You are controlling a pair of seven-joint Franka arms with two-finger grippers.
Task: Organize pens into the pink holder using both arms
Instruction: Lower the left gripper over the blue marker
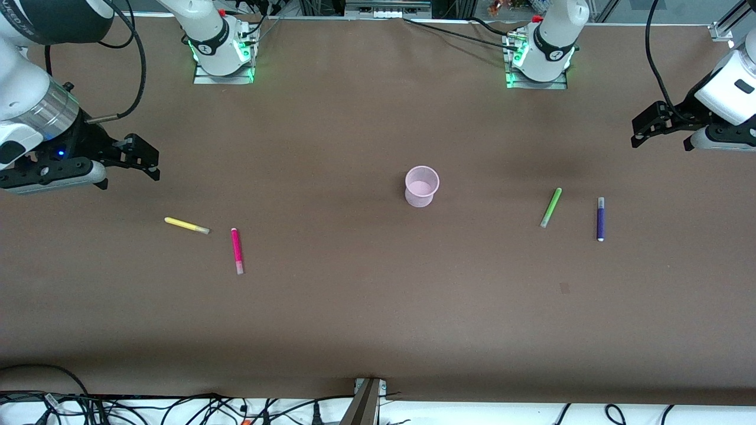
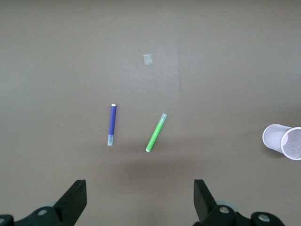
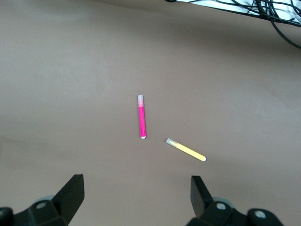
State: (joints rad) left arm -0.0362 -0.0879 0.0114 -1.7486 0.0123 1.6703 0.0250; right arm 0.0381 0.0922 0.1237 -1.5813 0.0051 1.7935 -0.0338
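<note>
A: Front view first. Small translucent pale-pink plastic cup upright mid-desk, nothing inside. Brown desk otherwise bare but for four pens.

B: Slim yellow marker pen and magenta-pink marker pen lying flat toward the right arm's end, near each other but apart, the pink one nearer the camera. Light green marker pen and dark purple marker pen flat toward the left arm's end, side by side, not touching.

A: Right tool up in the air at the desk's edge, short of the yellow pen. Left tool hanging likewise at its own end, short of the green and purple pair. Both carrying nothing.

B: Left wrist view now. Left tool's fingers spread wide, green and purple pens framed between them, pink cup off at the edge, small pale patch on the desk.

A: Right wrist view. Right tool's fingers wide too, pink and yellow pens below, yellow tip close to the pink pen's end.

B: Risks, by judgement: thin round pens likely to roll or skid under a misaligned pinch. Light cup easily tipped by a tilted pen striking its rim. Both arms converging on one cup, possible clash unless taking turns.
</note>
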